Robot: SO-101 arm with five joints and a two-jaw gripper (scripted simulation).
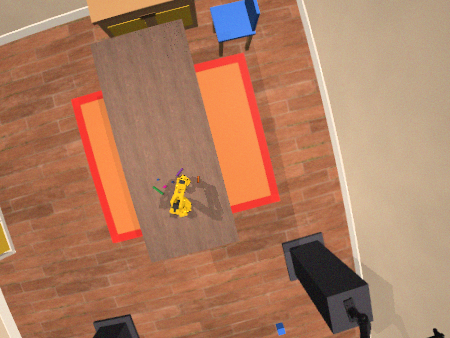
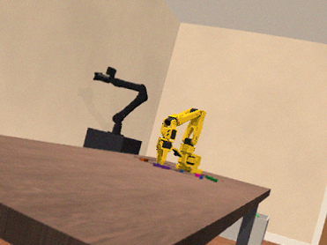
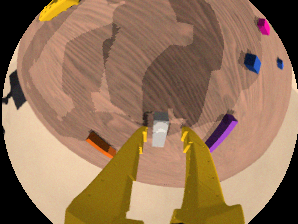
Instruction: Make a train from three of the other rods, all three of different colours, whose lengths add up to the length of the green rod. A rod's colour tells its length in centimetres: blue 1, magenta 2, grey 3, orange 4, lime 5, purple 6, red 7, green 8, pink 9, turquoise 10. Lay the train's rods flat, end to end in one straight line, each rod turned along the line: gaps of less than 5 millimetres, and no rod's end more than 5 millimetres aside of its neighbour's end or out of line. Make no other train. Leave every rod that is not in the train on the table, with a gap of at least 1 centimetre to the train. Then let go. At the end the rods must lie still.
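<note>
My gripper (image 3: 164, 132) (image 2: 159, 163) points down at the table, open, its fingers either side of the grey rod (image 3: 160, 132) with a gap on both sides. The purple rod (image 3: 221, 134) (image 1: 180, 172) (image 2: 161, 166) lies slanted just right of the fingers in the wrist view. The orange rod (image 3: 101, 144) (image 1: 198, 179) (image 2: 143, 159) lies to their left. A blue rod (image 3: 253, 63) (image 1: 173, 182), another blue rod (image 3: 280, 63) (image 1: 158, 179) and the magenta rod (image 3: 264, 26) (image 1: 165, 186) lie apart at upper right. The green rod (image 1: 158, 190) (image 2: 211, 179) is outside the wrist view.
The rods lie on the long brown table (image 1: 150, 115) (image 2: 99, 189), beside the yellow arm's base (image 1: 181, 207) (image 2: 189, 163). The table's left edge is beyond the green rod in the top view. A black arm (image 2: 130, 105) stands on a separate pedestal behind.
</note>
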